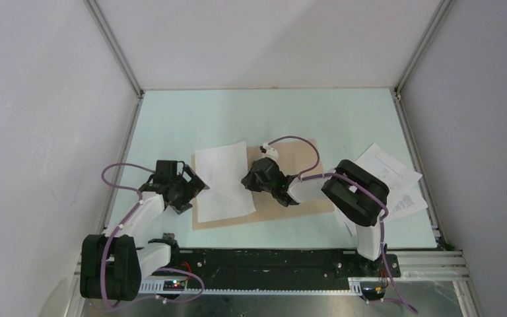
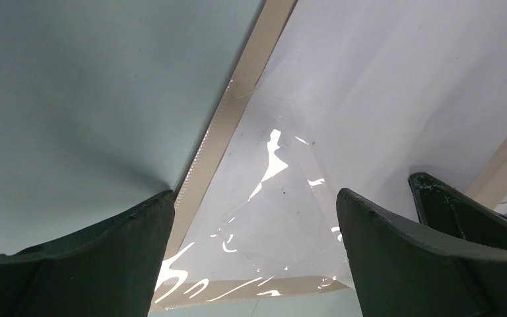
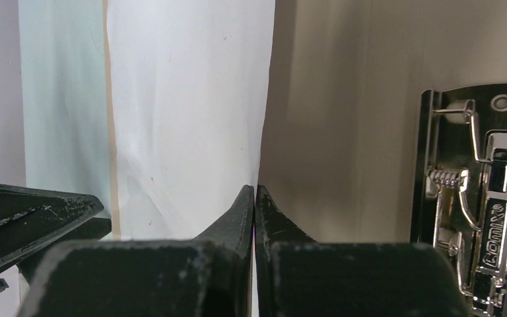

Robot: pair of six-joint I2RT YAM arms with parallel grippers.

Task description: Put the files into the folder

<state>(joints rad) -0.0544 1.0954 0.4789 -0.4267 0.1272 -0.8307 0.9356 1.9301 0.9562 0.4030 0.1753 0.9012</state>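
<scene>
Thin paper is light, floppy and slick, so I judge that sliding it flat or nipping a free edge is safest. One sheet (image 1: 224, 178) lies on the left leaf of the open folder (image 1: 270, 214). More sheets (image 1: 396, 175) lie on the table (image 1: 191, 112) at far right, partly hidden. My left gripper (image 2: 254, 205) hangs wide apart over the folder's near-left corner, empty. My right gripper (image 3: 255, 191) is pressed together at the sheet's right edge, near the metal clip (image 3: 482, 198). I cannot tell whether it nips paper.

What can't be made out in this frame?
Top view: print on the loose sheets, too small; right arm covers one corner.
Top view: the folder's metal clip, hidden by the right arm; right wrist view crops it.
Right wrist view: whether the shut right end effector pinches the white sheet; fingers hide contact.
</scene>
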